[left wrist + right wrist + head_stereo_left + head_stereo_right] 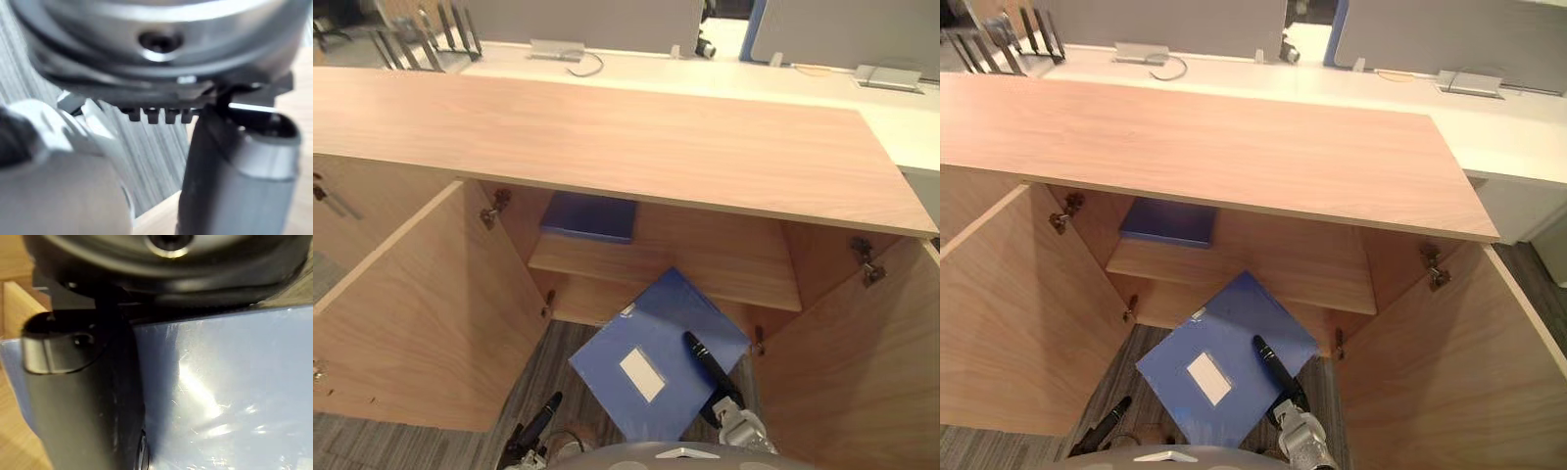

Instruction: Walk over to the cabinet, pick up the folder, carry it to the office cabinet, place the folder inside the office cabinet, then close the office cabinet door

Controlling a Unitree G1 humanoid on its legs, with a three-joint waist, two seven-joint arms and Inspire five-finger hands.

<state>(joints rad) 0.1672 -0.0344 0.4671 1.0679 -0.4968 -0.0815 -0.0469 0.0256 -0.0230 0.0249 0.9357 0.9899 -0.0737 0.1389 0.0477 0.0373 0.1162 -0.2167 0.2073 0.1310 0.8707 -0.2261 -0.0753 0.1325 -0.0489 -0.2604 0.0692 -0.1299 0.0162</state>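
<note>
This is an office. At the centre stands a low wood-grain office cabinet, its two doors swung open at 8 and 4 o'clock, with a shelf inside. A flat blue file lies on the shelf toward 12 o'clock, and a blue folder with a white label shows tilted before the opening at 6 o'clock. Grey striped carpet covers the floor at 7 o'clock. Behind the cabinet, from 11 to 2 o'clock, runs a white desk with grey partition screens, metal cable-port flaps and a loose cable. A dark upright rack stands at 10 o'clock.
</note>
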